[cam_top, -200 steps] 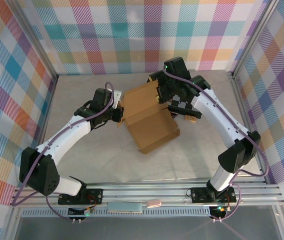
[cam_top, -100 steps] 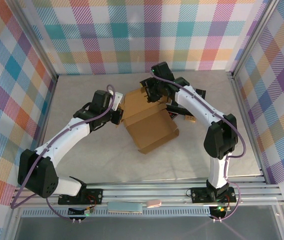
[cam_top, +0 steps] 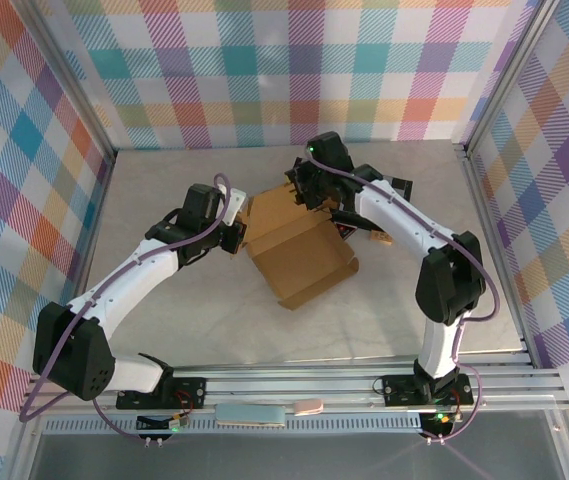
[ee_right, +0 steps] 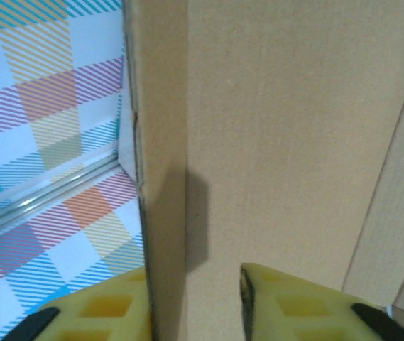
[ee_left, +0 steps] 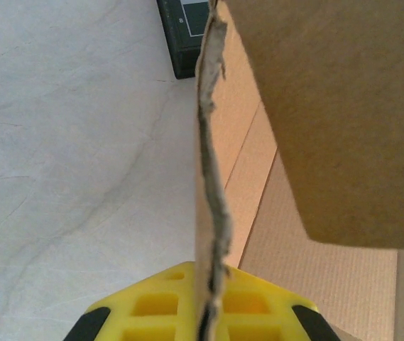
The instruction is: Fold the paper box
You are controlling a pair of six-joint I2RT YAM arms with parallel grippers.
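Two tools engage the paper box (cam_top: 299,250). In the top view the box lies near the centre of the tabletop (cam_top: 184,320), partly folded, with its body running from upper left toward lower right.

Left tool (cam_top: 236,232): positioned at the left edge of the box, touching it. In the left wrist view, the yellow jaws of the left tool (ee_left: 205,302) are closed tight on a thin cardboard wall. This wall rises edge-on from the bottom centre of the frame toward the top. The rest of the box (ee_left: 315,106) occupies the right side of that frame, and bare tabletop (ee_left: 59,142) occupies the left.

Right tool (cam_top: 309,190): positioned at the upper edge of the box, directly over a raised panel. In the right wrist view, the right tool (ee_right: 194,305) straddles an upright cardboard panel (ee_right: 162,142) at a narrow setting. One finger (ee_right: 95,312) lies against the panel at lower left. The other finger (ee_right: 294,305) sits at lower right, with a strip of cardboard showing between it and the panel edge. This tool does not pinch the panel yet. A plaid wall (ee_right: 45,106) shows at upper left.
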